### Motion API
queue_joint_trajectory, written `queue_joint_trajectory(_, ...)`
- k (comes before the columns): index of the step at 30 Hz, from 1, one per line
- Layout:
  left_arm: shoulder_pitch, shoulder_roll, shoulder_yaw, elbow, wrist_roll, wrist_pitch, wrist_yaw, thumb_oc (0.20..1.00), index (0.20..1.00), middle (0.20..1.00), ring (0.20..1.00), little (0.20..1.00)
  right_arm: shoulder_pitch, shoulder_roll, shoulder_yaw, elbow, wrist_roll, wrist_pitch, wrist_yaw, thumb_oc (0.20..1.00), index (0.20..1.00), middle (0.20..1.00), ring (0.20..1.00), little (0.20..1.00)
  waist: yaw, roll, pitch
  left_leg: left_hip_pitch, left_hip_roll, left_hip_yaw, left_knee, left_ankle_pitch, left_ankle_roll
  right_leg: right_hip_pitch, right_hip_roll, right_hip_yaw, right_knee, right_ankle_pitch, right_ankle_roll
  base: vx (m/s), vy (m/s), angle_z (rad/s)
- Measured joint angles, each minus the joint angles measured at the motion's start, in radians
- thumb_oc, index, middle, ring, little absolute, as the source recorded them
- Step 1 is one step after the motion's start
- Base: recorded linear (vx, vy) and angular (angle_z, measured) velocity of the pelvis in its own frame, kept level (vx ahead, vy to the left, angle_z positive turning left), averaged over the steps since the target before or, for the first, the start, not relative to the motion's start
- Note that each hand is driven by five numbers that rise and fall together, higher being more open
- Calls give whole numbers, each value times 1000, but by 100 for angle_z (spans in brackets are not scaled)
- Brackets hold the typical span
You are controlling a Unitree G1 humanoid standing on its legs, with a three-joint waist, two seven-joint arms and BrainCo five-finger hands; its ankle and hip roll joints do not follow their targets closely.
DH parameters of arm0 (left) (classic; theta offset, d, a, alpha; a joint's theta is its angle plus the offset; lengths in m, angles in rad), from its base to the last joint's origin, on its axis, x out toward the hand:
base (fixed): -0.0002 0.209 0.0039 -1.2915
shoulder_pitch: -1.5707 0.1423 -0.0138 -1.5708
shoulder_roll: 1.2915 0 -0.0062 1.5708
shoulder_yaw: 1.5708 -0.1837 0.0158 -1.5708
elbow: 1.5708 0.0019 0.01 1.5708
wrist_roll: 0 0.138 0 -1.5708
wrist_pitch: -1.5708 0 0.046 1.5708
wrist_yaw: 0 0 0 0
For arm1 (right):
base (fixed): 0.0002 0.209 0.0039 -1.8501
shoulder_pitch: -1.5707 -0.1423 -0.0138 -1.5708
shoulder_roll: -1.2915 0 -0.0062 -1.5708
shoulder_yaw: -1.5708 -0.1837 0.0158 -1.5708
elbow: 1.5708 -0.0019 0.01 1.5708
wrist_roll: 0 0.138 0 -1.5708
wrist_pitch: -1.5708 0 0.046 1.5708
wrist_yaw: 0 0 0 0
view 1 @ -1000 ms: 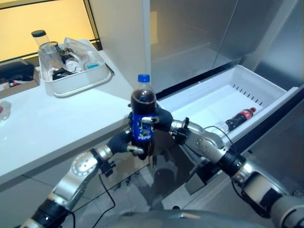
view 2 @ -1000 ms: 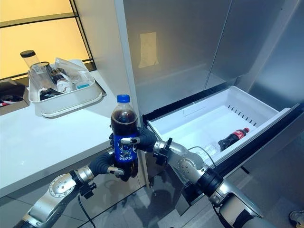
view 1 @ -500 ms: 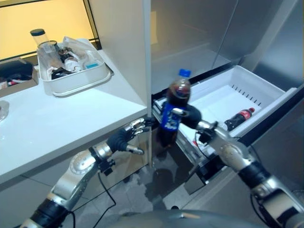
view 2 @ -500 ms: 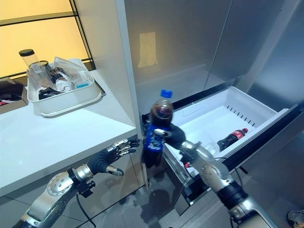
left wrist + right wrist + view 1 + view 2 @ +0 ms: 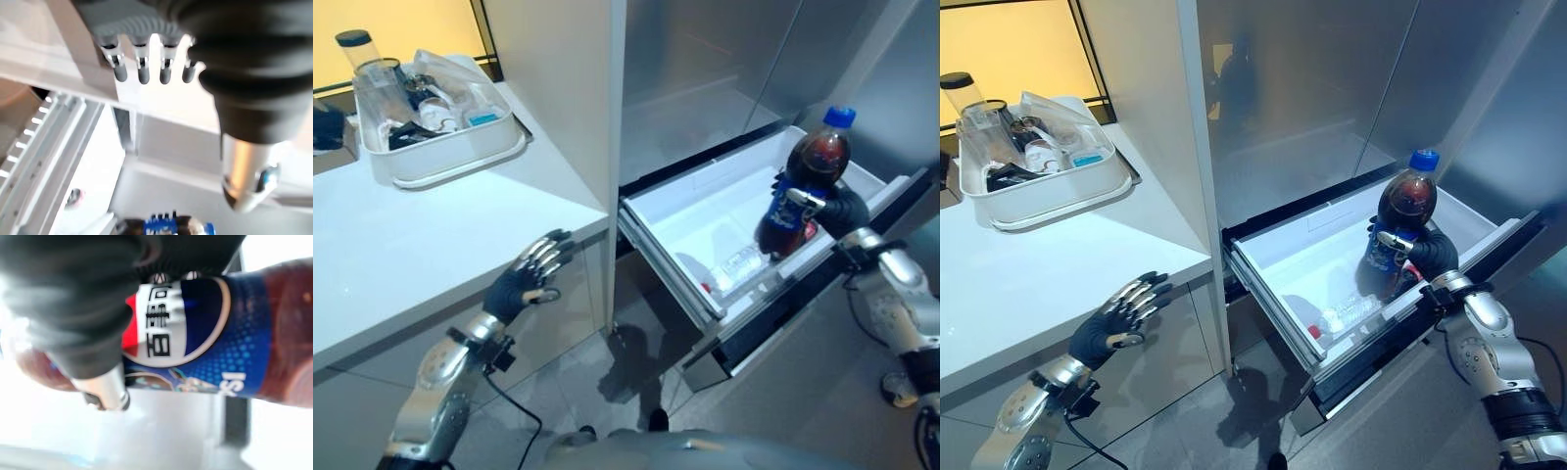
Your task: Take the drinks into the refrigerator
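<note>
A dark cola bottle [image 5: 800, 186] with a blue cap and blue label stands upright over the right part of the open white refrigerator drawer [image 5: 680, 211]. My right hand [image 5: 839, 210] is shut round its label; the right wrist view has the label [image 5: 205, 347] close up under that hand's dark cover [image 5: 73, 308]. A clear bottle [image 5: 736, 265] lies inside the drawer near its front wall. My left hand [image 5: 525, 283] hovers open beside the front edge of the white counter [image 5: 431, 245], fingers [image 5: 142, 68] straight and holding nothing.
A white tray [image 5: 440, 157] of jars and kitchen bits sits at the back of the counter. The steel refrigerator door [image 5: 1293, 88] rises behind the drawer. The drawer's front panel [image 5: 783, 313] juts out over the grey floor [image 5: 597, 392].
My right hand has carried the cola bottle rightwards, from in front of the counter's corner to over the drawer's right part. The left hand has drawn back to the counter edge, and the view has shifted.
</note>
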Motion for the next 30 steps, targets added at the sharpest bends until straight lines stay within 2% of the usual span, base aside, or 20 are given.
queue_joint_trajectory(2, 14, -24, 7, 18, 0, -1, 8, 1000, 1000, 1000, 1000, 1000, -9, -54, 1, 37, -180, -18, -23, 200, 200, 200, 200, 200, 20, -6, 3, -2, 1, 0, 0, 0, 0, -2, 2, 0, 0, 1, 0, 0, 0, 0)
queue_joint_trajectory(6, 30, -39, 13, 19, 0, -2, 9, 1000, 1000, 1000, 1000, 1000, -28, -94, 12, 84, -400, -47, -64, 200, 200, 200, 200, 200, 27, -9, 4, -4, 0, -2, 0, 0, 0, -2, 1, -3, 0, 3, -4, 0, 0, 0)
queue_joint_trajectory(8, 30, -39, 19, 19, 0, -2, 10, 1000, 1000, 1000, 1000, 1000, -94, -128, 96, 111, -575, -60, -95, 200, 200, 200, 200, 200, 24, -13, 11, -6, 0, -2, 0, 0, 0, -4, 0, -4, 0, 3, -4, 0, 0, 0)
queue_joint_trajectory(10, 32, -39, 19, 19, 0, -2, 10, 1000, 1000, 1000, 1000, 1000, -107, -136, 123, 122, -663, -86, -111, 200, 200, 200, 200, 200, 27, -17, 13, -7, 1, -4, 0, 0, 0, -5, 1, -5, 0, 2, -3, 0, 0, 0)
queue_joint_trajectory(13, 32, -38, 18, 19, 1, -2, 11, 1000, 1000, 1000, 1000, 1000, -193, -162, 248, 159, -797, -100, -123, 200, 200, 200, 200, 200, 26, -21, 16, -13, 0, -5, 0, 0, 0, -10, 1, -6, 0, 0, 0, 0, 0, 0)
queue_joint_trajectory(16, 31, -39, 17, 19, 1, -3, 15, 1000, 1000, 1000, 1000, 1000, -229, -180, 315, 169, -862, -123, -124, 200, 200, 200, 200, 200, 30, -22, 18, -18, 1, -7, 0, 0, 0, -16, 1, -8, 0, 3, -4, 0, 0, 0)
queue_joint_trajectory(18, 32, -38, 18, 19, 1, -3, 17, 1000, 1000, 1000, 1000, 1000, -243, -181, 340, 176, -900, -131, -124, 200, 200, 200, 200, 200, 52, -21, 19, -19, 0, -9, 0, 0, 0, -17, 1, -9, 0, 3, -4, 0, 0, 0)
queue_joint_trajectory(19, 29, -38, 17, 19, 1, -3, 18, 1000, 1000, 1000, 1000, 1000, -295, -191, 410, 202, -940, -137, -123, 200, 200, 200, 200, 200, 53, -22, 24, -19, -1, -9, 0, 0, 0, -16, 0, -10, 0, 3, -4, 0, 0, 0)
queue_joint_trajectory(22, 24, -37, 17, 19, 1, -4, 18, 1000, 1000, 1000, 1000, 1000, -354, -196, 484, 238, -991, -150, -125, 200, 200, 200, 200, 200, 68, -26, 39, -22, 0, -13, 0, 0, 0, -17, 0, -15, 0, 3, -4, -8, -10, 3)
queue_joint_trajectory(23, 20, -27, 11, 19, 1, -4, 20, 1000, 1000, 1000, 1000, 1000, -418, -197, 562, 286, -1022, -157, -122, 200, 200, 200, 200, 200, 67, -31, 44, -25, 0, -14, 1, 1, 0, -20, 0, -18, 0, 3, -4, -29, -13, 5)
queue_joint_trajectory(25, 17, -17, 8, 19, 1, -4, 25, 1000, 1000, 1000, 1000, 1000, -471, -198, 620, 321, -1068, -157, -122, 200, 200, 200, 200, 200, 78, -34, 54, -30, 0, -20, 1, 2, 0, -24, 0, -22, 0, 3, -4, -35, -9, 7)
queue_joint_trajectory(29, 15, 7, -4, 19, 1, -4, 32, 1000, 1000, 1000, 1000, 1000, -542, -198, 675, 358, -1104, -157, -122, 200, 200, 200, 200, 200, 86, -33, 68, -50, -1, -28, 1, 6, -1, -39, -1, -28, 1, 4, -5, -66, -11, 6)
queue_joint_trajectory(30, 14, 12, -7, 19, 1, -5, 35, 1000, 1000, 1000, 1000, 1000, -573, -197, 699, 369, -1108, -157, -125, 200, 200, 200, 200, 200, 99, -31, 76, -54, 0, -28, 1, 6, -1, -44, -1, -28, 1, 4, -5, -108, -17, 1)
